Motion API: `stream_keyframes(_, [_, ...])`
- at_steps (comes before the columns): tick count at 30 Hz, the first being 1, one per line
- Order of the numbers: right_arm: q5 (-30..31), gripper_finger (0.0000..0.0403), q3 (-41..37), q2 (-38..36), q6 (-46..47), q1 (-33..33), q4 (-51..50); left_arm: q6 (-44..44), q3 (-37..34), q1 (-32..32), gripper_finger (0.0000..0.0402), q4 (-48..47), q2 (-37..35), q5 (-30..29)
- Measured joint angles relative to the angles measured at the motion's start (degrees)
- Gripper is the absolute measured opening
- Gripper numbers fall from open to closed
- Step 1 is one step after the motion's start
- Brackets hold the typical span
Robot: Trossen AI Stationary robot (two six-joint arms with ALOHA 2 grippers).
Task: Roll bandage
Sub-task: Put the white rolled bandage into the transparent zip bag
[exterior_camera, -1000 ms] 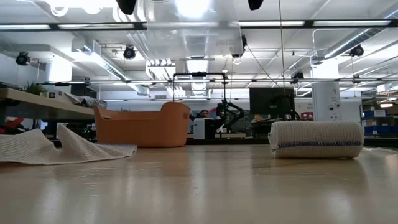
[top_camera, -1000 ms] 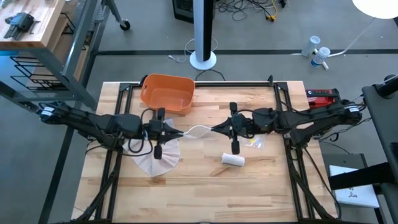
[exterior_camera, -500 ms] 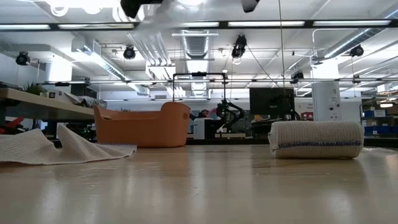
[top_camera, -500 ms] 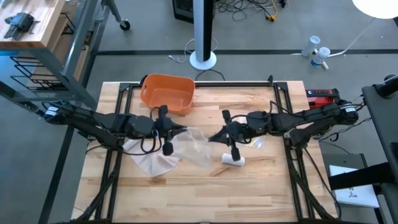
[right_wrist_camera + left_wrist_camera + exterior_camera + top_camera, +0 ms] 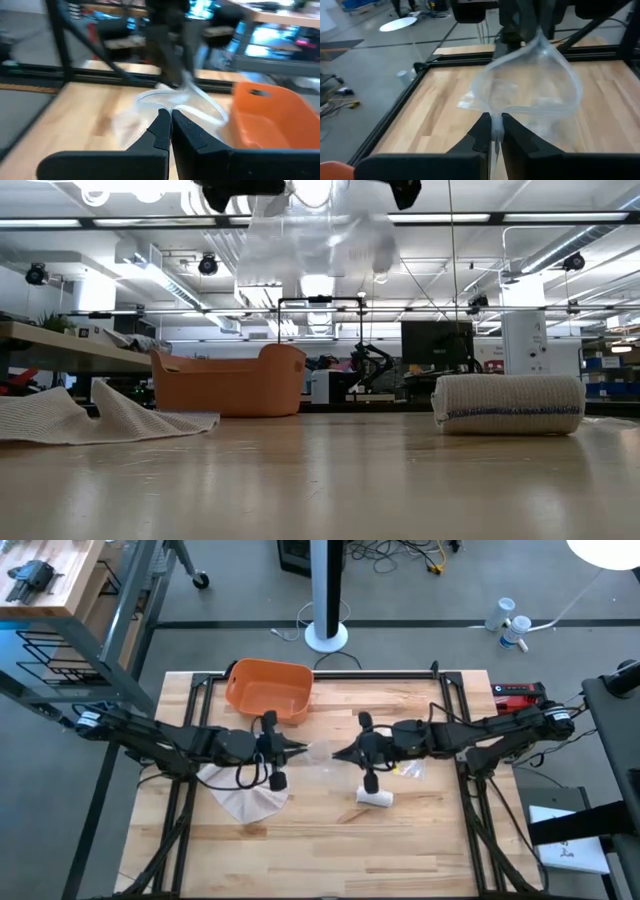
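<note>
A clear plastic bag [image 5: 318, 752] hangs in the air between my two grippers, above the middle of the table, its mouth spread into a loop [image 5: 530, 85]. My left gripper [image 5: 303, 748] and my right gripper [image 5: 336, 753] face each other, each shut on the bag. A rolled white bandage [image 5: 375, 797] lies on its side on the table, nearer than my right gripper; it also shows in the low view [image 5: 508, 403]. An unrolled, crumpled bandage [image 5: 245, 795] lies flat under my left arm. My left gripper pinches the bag's mouth rim [image 5: 496, 116] between its two fingers, coming level from the table's left. The bag is lifted clear of the table, its mouth bulging open beyond the fingertips. My right gripper pinches the opposite side of the bag's rim [image 5: 172, 106] between its two fingers, coming level from the table's right. The bag hangs clear of the table between the two holds.
An orange basket [image 5: 268, 690] stands at the far left of the table. A small clear wrapper [image 5: 408, 770] lies under my right arm. Bare wood lies along the near edge [image 5: 330, 850].
Both grippers have come closer together above the table's middle, my left one toward the right edge and my right one toward the left edge. The bag, drawn out as a thin strip a second ago, has gone slack and its mouth has spread open.
</note>
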Motion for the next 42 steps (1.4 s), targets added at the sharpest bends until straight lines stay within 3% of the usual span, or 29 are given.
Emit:
stream_keyframes(3, [4.96, 0.0000, 0.00, -0.24, -0.08, -0.04, -1.90, 1.69, 0.00, -0.49, 0.0011, 0.09, -0.72, 3.24])
stream_keyframes(6, [5.64, 0.0000, 0.00, -0.27, -0.61, -0.04, -1.78, 2.67, 0.00, -0.96, 0.0012, 0.44, -1.09, 6.93])
stream_keyframes(15, [5.56, 0.0001, 0.00, -1.30, -0.42, 0.19, -2.08, 1.12, -0.08, -0.92, 0.0011, -0.51, -1.65, 6.98])
stream_keyframes(22, [5.53, 0.0012, 0.00, -3.12, -0.49, 0.39, -0.79, 5.14, -0.09, 1.19, 0.0011, 5.81, -2.76, 4.39])
stream_keyframes(29, [6.62, 0.0015, 0.00, -3.07, -1.80, 0.76, 4.07, 0.15, -0.81, 2.60, 0.0011, 6.87, -1.57, -1.09])
stream_keyframes(36, [6.65, 0.0065, 0.02, -4.37, -0.86, 0.61, 2.96, -1.28, -0.85, 1.84, 0.0011, 5.47, -4.11, 3.38])
stream_keyframes(42, [4.33, 0.0122, 0.02, -7.59, 6.13, 0.61, -4.25, -1.91, -1.18, 0.16, 0.0011, 2.97, -7.22, 4.43])
